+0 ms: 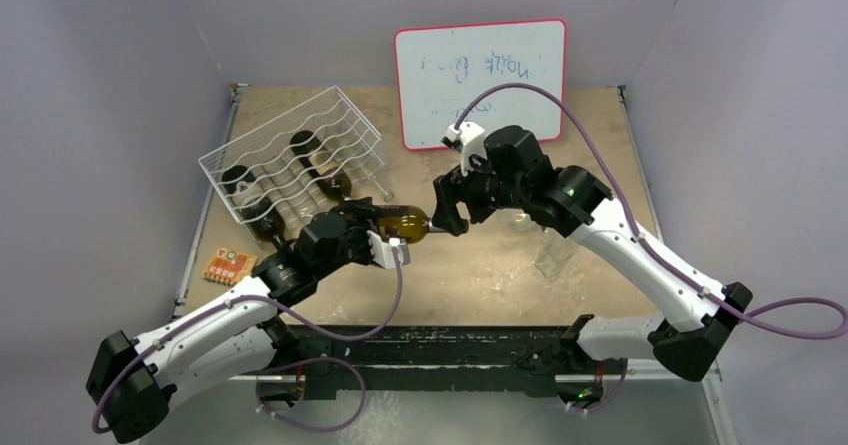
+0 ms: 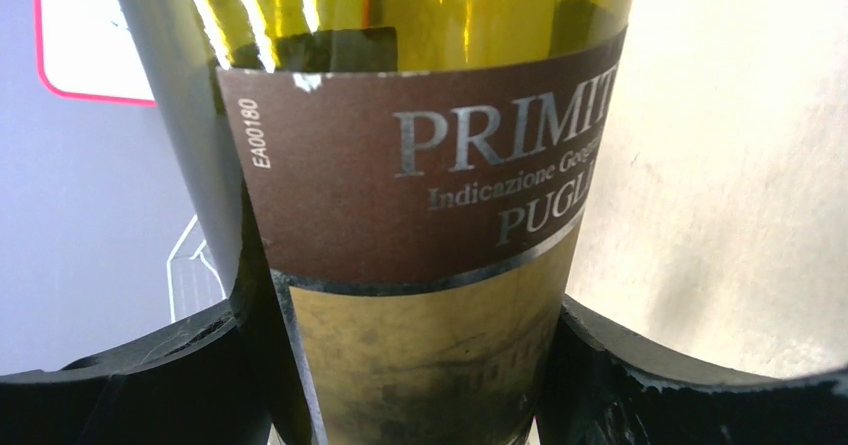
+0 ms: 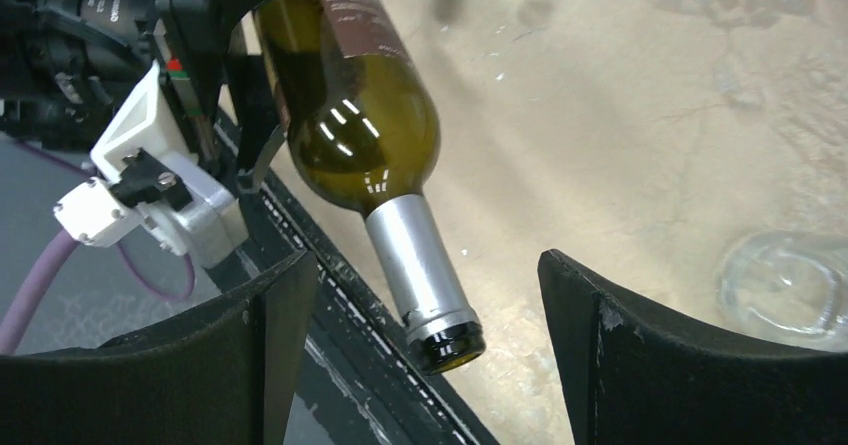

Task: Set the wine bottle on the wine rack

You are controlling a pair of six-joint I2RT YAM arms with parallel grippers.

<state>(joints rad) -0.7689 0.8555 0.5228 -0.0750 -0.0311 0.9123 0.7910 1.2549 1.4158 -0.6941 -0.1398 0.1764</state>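
My left gripper [image 1: 372,227] is shut on the wine bottle [image 1: 400,223], a green-brown bottle with a brown and gold label [image 2: 420,215]. It holds the bottle lying level above the table, neck pointing right. In the right wrist view the bottle [image 3: 350,105] shows its silver neck capsule between my right gripper's [image 3: 425,350] open fingers, which do not touch it. My right gripper [image 1: 447,208] is at the bottle's mouth. The white wire wine rack [image 1: 290,155] stands at the back left, with dark bottles [image 1: 300,145] lying in it.
A whiteboard [image 1: 480,80] leans at the back. Clear glasses [image 1: 553,260] stand under the right arm; one also shows in the right wrist view [image 3: 785,290]. A small orange card [image 1: 229,265] lies at the left edge. Grey walls enclose the table.
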